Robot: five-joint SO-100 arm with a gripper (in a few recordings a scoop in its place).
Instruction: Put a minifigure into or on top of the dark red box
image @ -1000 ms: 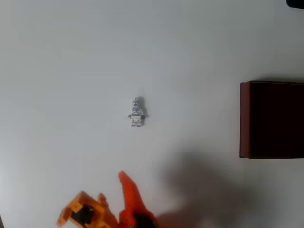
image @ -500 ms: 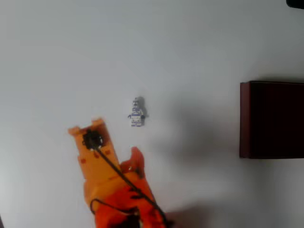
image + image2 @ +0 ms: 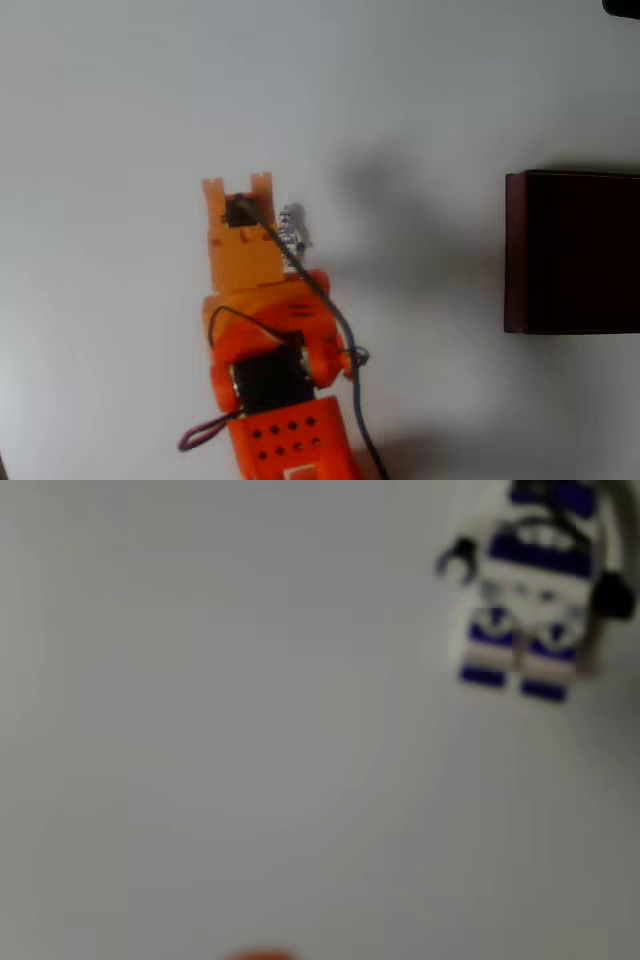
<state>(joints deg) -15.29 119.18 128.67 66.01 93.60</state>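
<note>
**A tiny, light figure that needs a grip across the body**

The figure (image 3: 291, 229) lies flat on the white table (image 3: 120, 110), face up, with its head toward the top of the overhead view. The orange arm (image 3: 262, 340) is over it from below, and the figure is just at the right edge of the arm's front part, partly hidden by a black cable (image 3: 300, 275). In the wrist view the figure (image 3: 530, 600) sits in the upper right corner, a little blurred, with white legs and blue-purple marks, and the dark hands stand out at both sides. The box (image 3: 572, 252) is well apart, at the right edge of the overhead view, with its dark inside open to above.

I cannot tell if the fingers are apart or together; the arm's body covers them from above.

My judgement on handling: the figure is hard plastic, so it will not bend or break under the fingers. It is very light and smooth, so a push from one finger alone may slide or turn it on the table. The torso is the best place to take hold, the fingers closing across the width of the body below the arms. The head is round and could slip out. The legs may swing at the hip. The gripper seems to need a small shift toward the figure first, because it is off centre in the wrist view.
</note>
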